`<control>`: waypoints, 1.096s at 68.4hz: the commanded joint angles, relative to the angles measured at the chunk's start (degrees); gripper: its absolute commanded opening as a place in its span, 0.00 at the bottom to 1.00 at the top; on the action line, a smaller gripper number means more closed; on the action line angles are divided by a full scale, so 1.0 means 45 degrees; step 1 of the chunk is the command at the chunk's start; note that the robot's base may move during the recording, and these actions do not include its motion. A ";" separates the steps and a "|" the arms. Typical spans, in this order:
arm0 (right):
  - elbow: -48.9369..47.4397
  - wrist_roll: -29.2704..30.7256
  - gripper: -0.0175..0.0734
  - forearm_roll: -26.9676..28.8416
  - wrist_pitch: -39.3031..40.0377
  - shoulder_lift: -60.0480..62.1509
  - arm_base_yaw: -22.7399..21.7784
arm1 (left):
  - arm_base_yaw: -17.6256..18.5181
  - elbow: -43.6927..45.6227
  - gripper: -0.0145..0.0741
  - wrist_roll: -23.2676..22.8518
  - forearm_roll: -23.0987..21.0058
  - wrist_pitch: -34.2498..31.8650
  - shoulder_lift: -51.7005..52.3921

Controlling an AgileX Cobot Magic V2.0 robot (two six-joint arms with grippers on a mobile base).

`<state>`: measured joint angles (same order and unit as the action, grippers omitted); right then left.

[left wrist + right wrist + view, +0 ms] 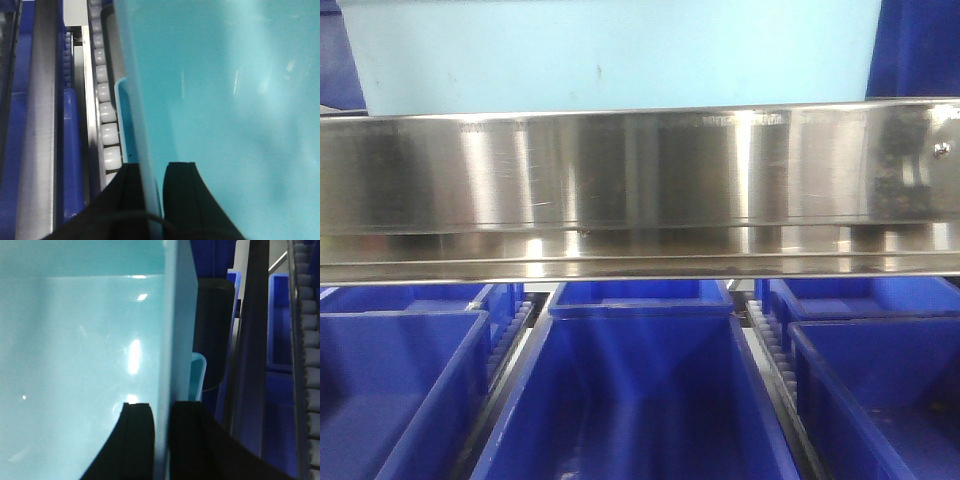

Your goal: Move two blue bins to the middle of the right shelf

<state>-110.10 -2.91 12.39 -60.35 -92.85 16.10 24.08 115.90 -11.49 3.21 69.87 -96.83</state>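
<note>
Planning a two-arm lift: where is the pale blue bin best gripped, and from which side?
Take the pale blue bin by opposite walls, over the rim from above: it is wide, open-topped, thin-walled. Left hand and right hand each pinch one, a finger either side.

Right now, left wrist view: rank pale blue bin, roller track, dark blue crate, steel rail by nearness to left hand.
1. pale blue bin: wall held in the left hand.
2. roller track: just left of the bin.
3. dark blue crate: left of the rollers.
4. steel rail: farthest left.

Steel shelf rail [640,170] above dark blue crates [640,400].
</note>
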 commanded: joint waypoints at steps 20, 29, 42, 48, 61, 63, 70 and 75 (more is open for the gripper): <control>-0.0131 0.0064 0.02 0.0635 -0.0294 0.0154 0.0129 | -0.0108 0.0058 0.04 0.0511 0.1131 0.0021 0.0092; -0.0131 0.0056 0.02 0.0635 -0.0991 -0.0078 0.0129 | -0.0108 0.0058 0.04 0.0541 0.1138 0.0021 0.0092; -0.0131 0.0056 0.02 0.0635 -0.1316 -0.0408 0.0129 | -0.0108 0.0058 0.04 0.0565 0.1123 0.0021 0.0092; -0.0131 0.0056 0.02 0.0609 -0.1346 -0.0435 0.0129 | -0.0108 0.0058 0.04 0.0626 0.1103 0.0021 0.0092; -0.0131 0.0056 0.17 0.0452 -0.1377 -0.0435 0.0129 | -0.0108 0.0058 0.14 0.0797 0.0677 0.0021 -0.0013; -0.0131 0.0056 0.25 0.0430 -0.1396 -0.0435 0.0129 | -0.0108 0.0058 0.20 0.0834 0.0601 0.0021 -0.0013; -0.0131 0.0056 0.50 0.0430 -0.1479 -0.0435 0.0129 | -0.0108 0.0058 0.41 0.0834 0.0505 0.0021 -0.0013; -0.0131 0.0056 0.68 0.0393 -0.1524 -0.0410 0.0129 | -0.0108 0.0058 0.57 0.0834 0.0505 0.0021 -0.0013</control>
<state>-110.20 -3.29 14.37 -67.56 -95.35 16.74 23.96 115.90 -8.12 5.35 71.18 -96.93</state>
